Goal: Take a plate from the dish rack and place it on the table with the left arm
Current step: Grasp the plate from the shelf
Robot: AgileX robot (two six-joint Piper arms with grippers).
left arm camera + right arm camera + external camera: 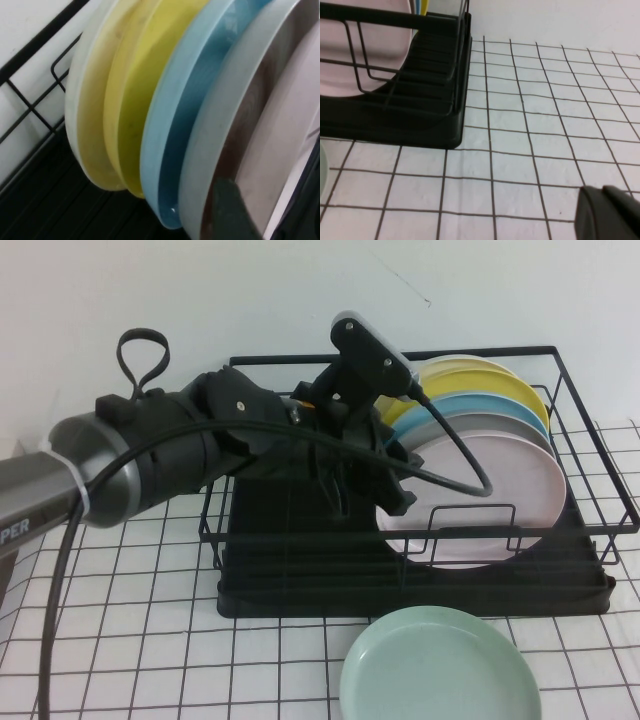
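I am holding my left gripper (395, 475) inside the dish rack (300, 570), at the edge of the pink plate (500, 490), the front one in the row, upright before the grey plate (500, 423). Whether the gripper is clenched, I cannot tell. I am judging this as the grasping step; next I must lift the plate over the wires. My right gripper (610, 212) is waiting low over the table (545, 125); it is shut on nothing.

Pink plate in the black rack

The pale pink plate (495, 495) stands upright, frontmost in the dish rack (300, 585), on the gridded white table (160, 660); the left gripper (385, 475) is at its edge, the right gripper (610, 212) low over the table.
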